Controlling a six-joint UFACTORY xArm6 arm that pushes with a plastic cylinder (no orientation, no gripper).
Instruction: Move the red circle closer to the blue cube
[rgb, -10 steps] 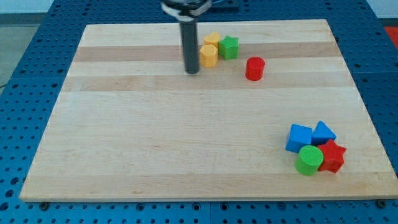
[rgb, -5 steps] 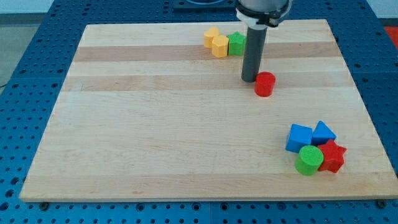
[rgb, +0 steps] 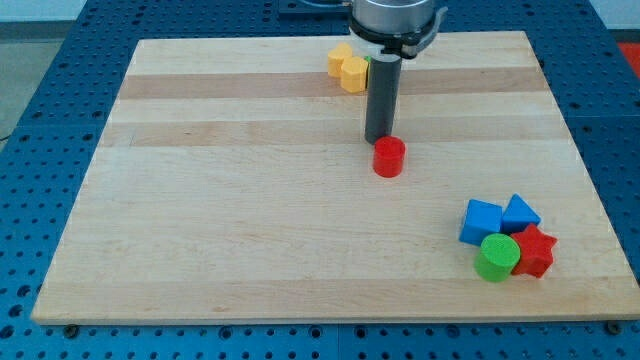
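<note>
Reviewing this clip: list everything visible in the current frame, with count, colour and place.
red circle: 1, red, middle of the board, slightly toward the view's right
yellow blocks: 2, yellow, touching, near the view's top edge of the board
green block: 1, green, mostly hidden behind the rod, right of the yellow pair
blue cube: 1, blue, lower right cluster
blue triangular block: 1, blue, just right of the cube
green cylinder: 1, green, front of the cluster
red star: 1, red, right of the green cylinder
wooden board: 1, light wood, on a blue perforated table
my tip: 1, dark rod, just above the red circle, close against it
</note>
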